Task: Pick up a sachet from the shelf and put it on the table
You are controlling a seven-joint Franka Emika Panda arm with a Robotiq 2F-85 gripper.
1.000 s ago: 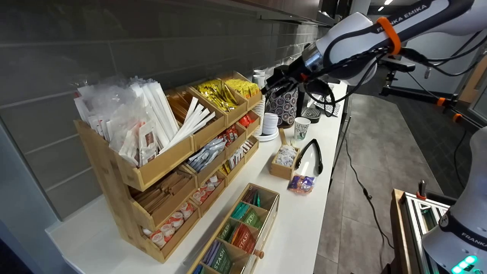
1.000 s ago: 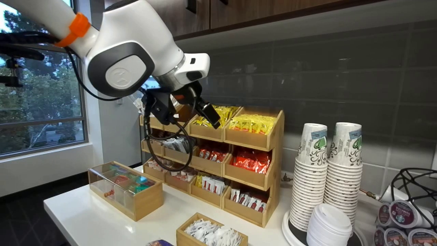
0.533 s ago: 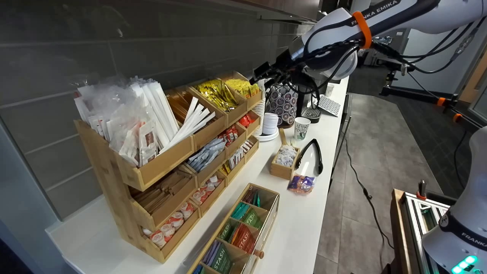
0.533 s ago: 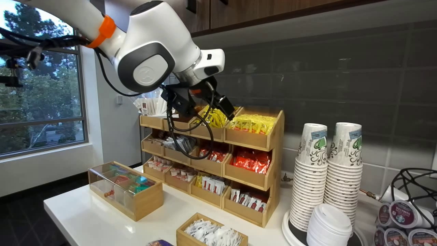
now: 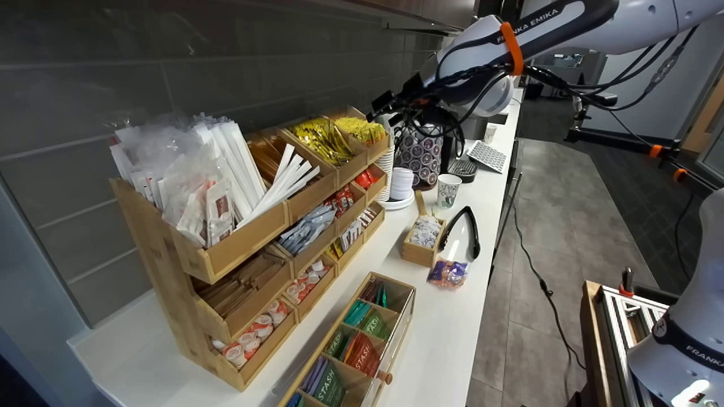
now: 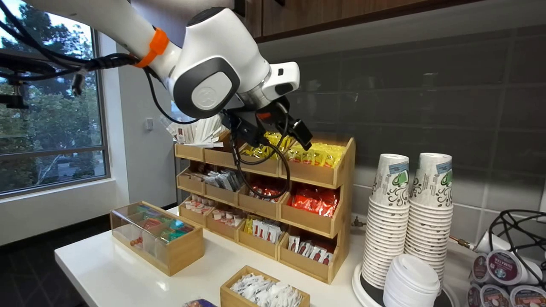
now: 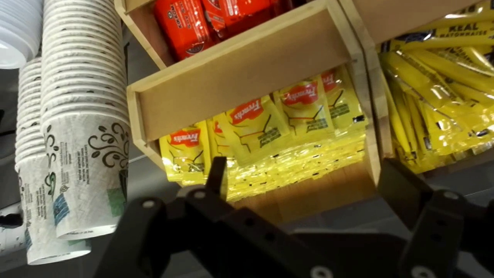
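White table (image 5: 441,333), one, bears one three-tiered wooden shelf (image 6: 309,175); beside it stand two cup stacks (image 6: 387,226). One gripper (image 7: 307,177), jaws spread wide, has shifted since half a second ago toward the top tier's end compartment (image 7: 243,83). Yellow sachets (image 7: 270,144) form two piles, there and alongside.

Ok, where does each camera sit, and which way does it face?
Wrist view: behind the open end effector, the only body part showing; facing the shelf and its yellow sachets, picture inverted.
An exterior view: high off one end of the shelf, facing down along the table; arm, base and end effector show.
An exterior view: nearer the cups, facing the shelf's front aslant; arm and end effector show, not the base.
Both exterior views share the shelf, table and arm.
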